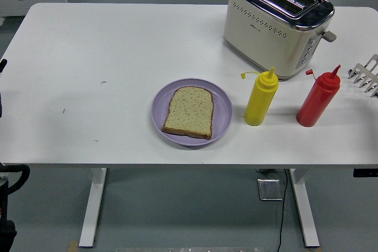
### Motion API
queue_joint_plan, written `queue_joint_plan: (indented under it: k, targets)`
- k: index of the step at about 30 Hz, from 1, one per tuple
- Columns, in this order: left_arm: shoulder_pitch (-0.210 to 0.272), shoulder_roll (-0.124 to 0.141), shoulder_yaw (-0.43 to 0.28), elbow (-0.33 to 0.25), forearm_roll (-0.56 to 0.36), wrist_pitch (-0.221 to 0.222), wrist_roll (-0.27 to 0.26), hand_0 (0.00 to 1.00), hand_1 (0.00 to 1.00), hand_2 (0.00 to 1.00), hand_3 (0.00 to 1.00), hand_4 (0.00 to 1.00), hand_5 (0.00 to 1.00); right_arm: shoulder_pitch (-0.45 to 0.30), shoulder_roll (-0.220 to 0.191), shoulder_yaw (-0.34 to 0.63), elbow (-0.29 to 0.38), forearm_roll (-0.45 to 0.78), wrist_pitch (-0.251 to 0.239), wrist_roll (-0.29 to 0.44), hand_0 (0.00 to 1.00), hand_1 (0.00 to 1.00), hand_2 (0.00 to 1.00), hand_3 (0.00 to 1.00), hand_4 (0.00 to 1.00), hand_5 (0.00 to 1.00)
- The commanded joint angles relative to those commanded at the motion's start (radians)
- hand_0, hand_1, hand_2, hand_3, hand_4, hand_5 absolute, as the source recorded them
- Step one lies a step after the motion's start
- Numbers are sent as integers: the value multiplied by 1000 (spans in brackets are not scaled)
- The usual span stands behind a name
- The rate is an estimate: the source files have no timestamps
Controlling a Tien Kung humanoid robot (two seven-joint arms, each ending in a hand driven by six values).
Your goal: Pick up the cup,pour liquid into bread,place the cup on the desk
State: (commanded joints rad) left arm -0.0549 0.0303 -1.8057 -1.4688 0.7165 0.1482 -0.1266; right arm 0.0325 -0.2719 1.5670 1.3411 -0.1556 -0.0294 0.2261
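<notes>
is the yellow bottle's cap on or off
Off. The yellow squeeze bottle stands upright with its small cap hanging off to the left on its tether, leaving the nozzle tip bare. The red squeeze bottle looks the same.

Surface (88,51): plate (160,100) near the front edge, centre; bread slice (189,111) lying flat on it. First squeeze bottle (260,98) upright, just right of the plate. Second squeeze bottle (318,99) upright, further right. Toaster (277,22) behind both bottles, at the far right. Rack (366,74) at the right edge, partly cut off.
</notes>
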Motion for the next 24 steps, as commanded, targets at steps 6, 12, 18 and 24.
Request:
queue_joint_plan:
  k: [6,12,18,24]
  targets:
    - [-1,-1,1,0,1,-1,0,715,750,770,685,662,998,1,3,-2,-5,-7,-4,-6,790,749,750,767,622,578]
    - [-3,-1,1,0,1,-1,1,714,750,770,686,662,998,3,6,0,-8,-9,-6,-9,789,746,750,766,621,577]
    - [-3,-1,0,-1,1,-1,1,714,750,770,685,662,998,5,7,0,-9,-12,-5,-14,788,743,747,765,621,578]
    - [-3,-1,0,-1,3,-1,1,714,750,771,686,661,998,5,9,-1,-14,-13,-6,-17,788,742,748,764,620,578]
